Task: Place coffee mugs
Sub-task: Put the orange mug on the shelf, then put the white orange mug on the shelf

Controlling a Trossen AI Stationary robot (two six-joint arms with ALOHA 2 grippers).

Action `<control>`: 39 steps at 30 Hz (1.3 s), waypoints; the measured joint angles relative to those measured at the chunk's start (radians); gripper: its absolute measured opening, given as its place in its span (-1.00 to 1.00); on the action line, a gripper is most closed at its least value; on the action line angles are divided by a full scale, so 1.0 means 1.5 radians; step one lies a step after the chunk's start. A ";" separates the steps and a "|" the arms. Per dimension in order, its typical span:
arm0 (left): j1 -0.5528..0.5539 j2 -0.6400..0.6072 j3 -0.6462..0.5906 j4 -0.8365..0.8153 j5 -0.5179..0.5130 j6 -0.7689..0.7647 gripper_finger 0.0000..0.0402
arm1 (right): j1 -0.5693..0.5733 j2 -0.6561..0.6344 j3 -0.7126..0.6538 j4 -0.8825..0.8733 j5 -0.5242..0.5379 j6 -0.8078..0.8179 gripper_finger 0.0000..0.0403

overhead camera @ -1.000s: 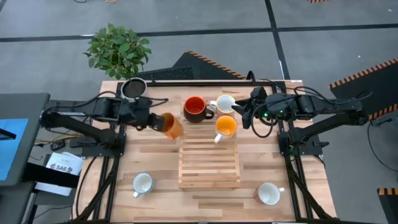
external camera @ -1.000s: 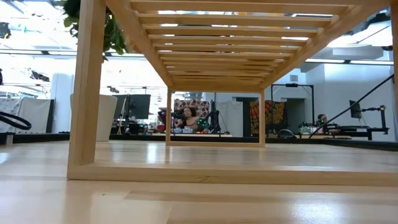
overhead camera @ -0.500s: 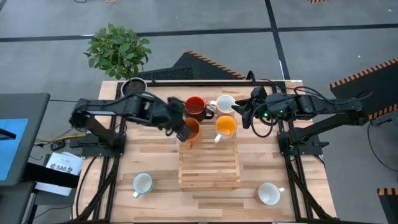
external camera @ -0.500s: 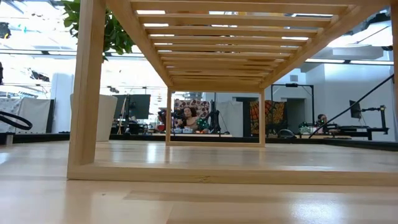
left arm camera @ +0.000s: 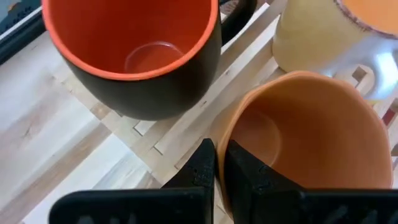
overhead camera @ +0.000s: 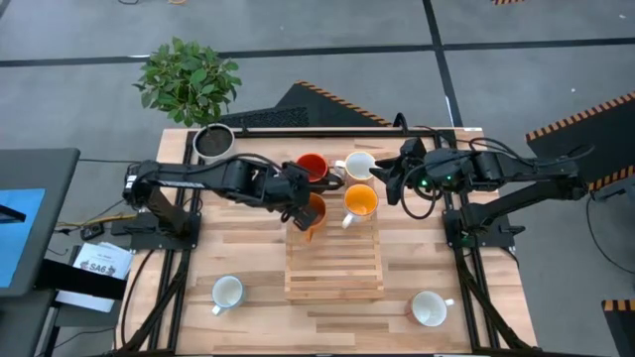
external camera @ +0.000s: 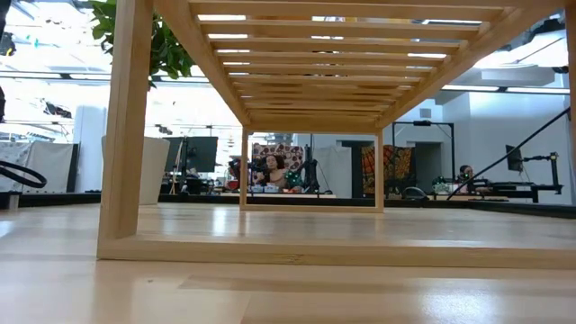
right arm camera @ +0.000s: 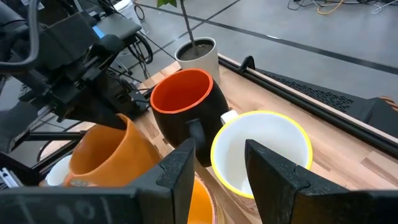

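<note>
A slatted wooden rack point(overhead camera: 334, 260) sits mid-table. On its far end stand a red mug with a dark outside point(overhead camera: 312, 169), a yellow-rimmed white mug point(overhead camera: 359, 165) and an orange mug point(overhead camera: 359, 201). My left gripper point(overhead camera: 298, 206) is shut on a second orange mug point(overhead camera: 314, 209) just nearer than the red one. My right gripper point(overhead camera: 389, 183) hangs open beside the white mug point(right arm camera: 261, 149), fingers apart from it. Two more white mugs point(overhead camera: 227, 292) point(overhead camera: 429, 308) stand on the table near the front edge. The low view shows the rack's underside point(external camera: 306, 72). My left gripper point(left arm camera: 219, 168) pinches the orange mug's wall at the rim point(left arm camera: 227, 140), one finger inside the cup and one outside. It comes in from the table's left, slanting down. The mug point(right arm camera: 102, 155) sits slightly tilted over the rack's far left slats; whether its base rests there is hidden.
A pale pot of dark soil point(overhead camera: 213, 142) stands at the far left corner, with a leafy plant point(overhead camera: 189, 77) beyond the table. The rack's nearer slats point(overhead camera: 334, 273) are bare. The red mug point(left arm camera: 137, 56) and the other orange mug point(left arm camera: 323, 31) crowd close around the held one.
My left gripper has carried the orange mug toward the table's right, from beside the rack to over its far left corner next to the red mug. The mug lay tipped on its side a second ago and now stands nearer upright. The right arm stayed still.
</note>
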 joint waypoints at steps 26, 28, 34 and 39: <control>0.031 -0.007 0.008 0.032 -0.014 0.088 -0.53 | 0.000 0.000 0.000 0.001 0.000 0.000 -0.18; 0.032 -0.007 0.031 0.020 -0.009 0.107 -0.50 | 0.000 0.000 0.000 0.002 0.000 0.000 -0.18; 0.018 -0.027 0.083 -0.003 -0.124 0.208 -0.44 | 0.000 0.000 0.000 0.013 0.000 0.000 -0.18; -0.023 -0.102 0.018 0.009 -0.258 0.238 -0.43 | 0.000 0.000 0.000 0.021 0.000 -0.001 -0.18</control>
